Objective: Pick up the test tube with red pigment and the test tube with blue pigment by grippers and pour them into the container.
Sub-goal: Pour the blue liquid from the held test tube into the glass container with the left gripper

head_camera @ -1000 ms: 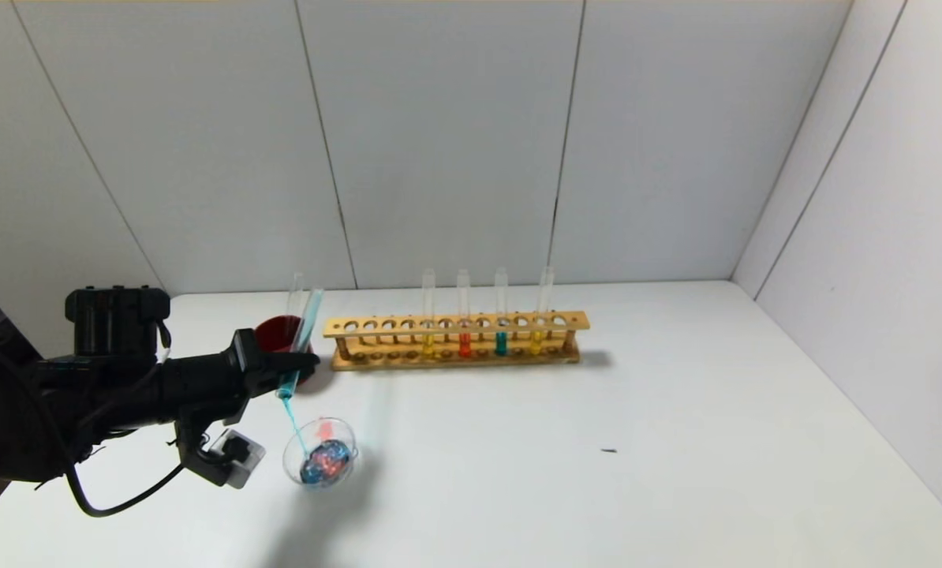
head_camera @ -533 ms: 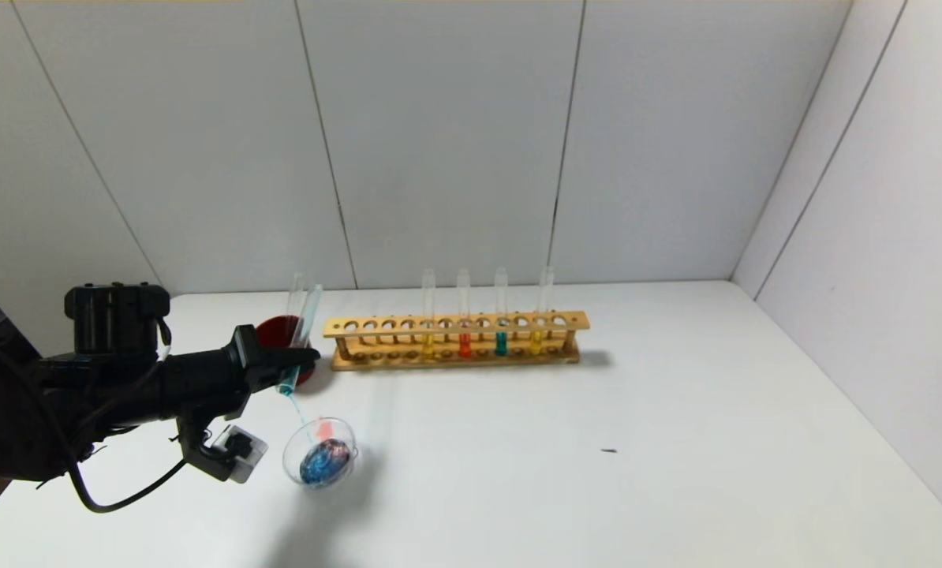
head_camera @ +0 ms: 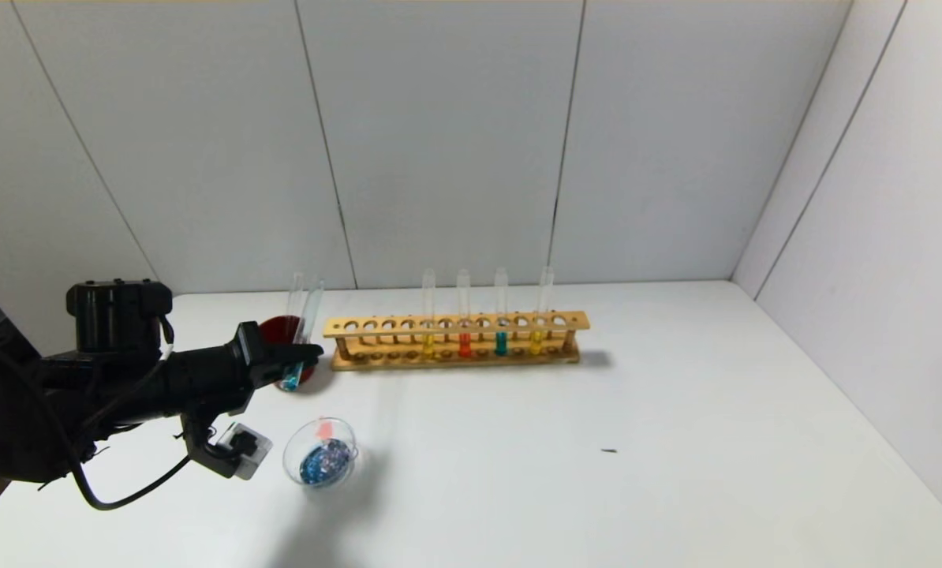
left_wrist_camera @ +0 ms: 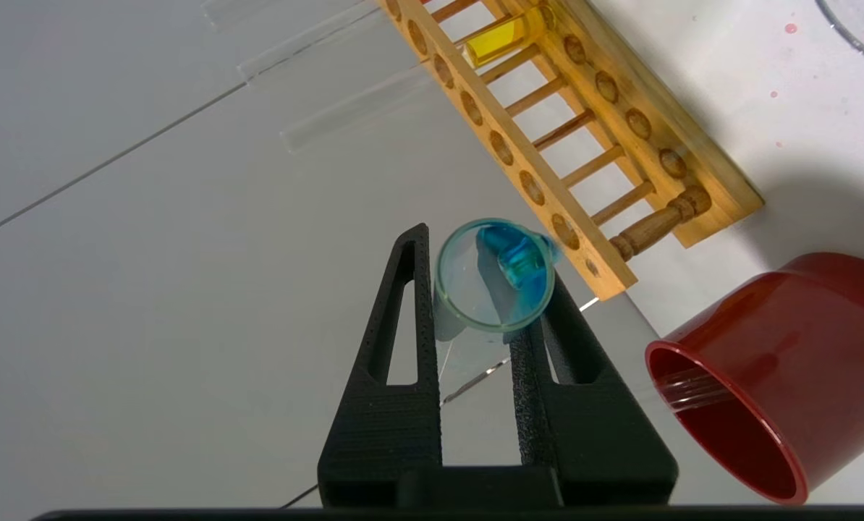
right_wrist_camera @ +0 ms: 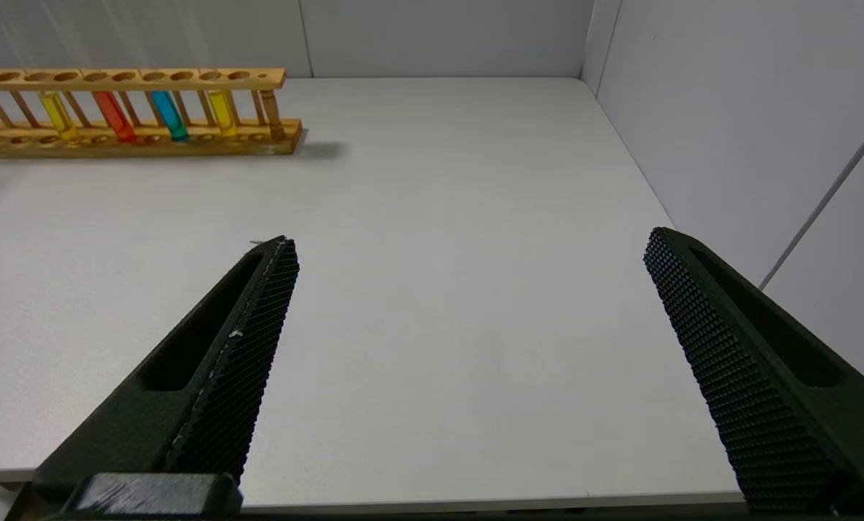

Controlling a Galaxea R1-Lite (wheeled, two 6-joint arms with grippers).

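- Plain white table (head_camera: 597,489) boxed in by grey wall panels, nothing fancy going on in the background.
- Left gripper (head_camera: 301,361) hangs over the table's left side, just in front of the dark red cup (head_camera: 282,335). Its fingers are clamped on a clear glass tube (left_wrist_camera: 493,278) that looks nearly drained, only a bit of blue left at the lower end.
- The little glass dish (head_camera: 320,452) sits on the table just in front of that gripper, with a blue and reddish puddle swirled in it. So I'd say both colours are in and the pour is basically finished.
- What looks left: parking that tube, probably in the red cup, where another empty tube (head_camera: 294,304) already leans.
- The wooden rack (head_camera: 455,341) holds four upright tubes: yellow, orange-red, teal and yellow.
- Right gripper (right_wrist_camera: 468,250) is parked out over bare table with its textured black fingers spread wide, holding nothing.
- Materials: slick thin glass, round ends, smooth plastic cup, turned wooden posts on the rack.
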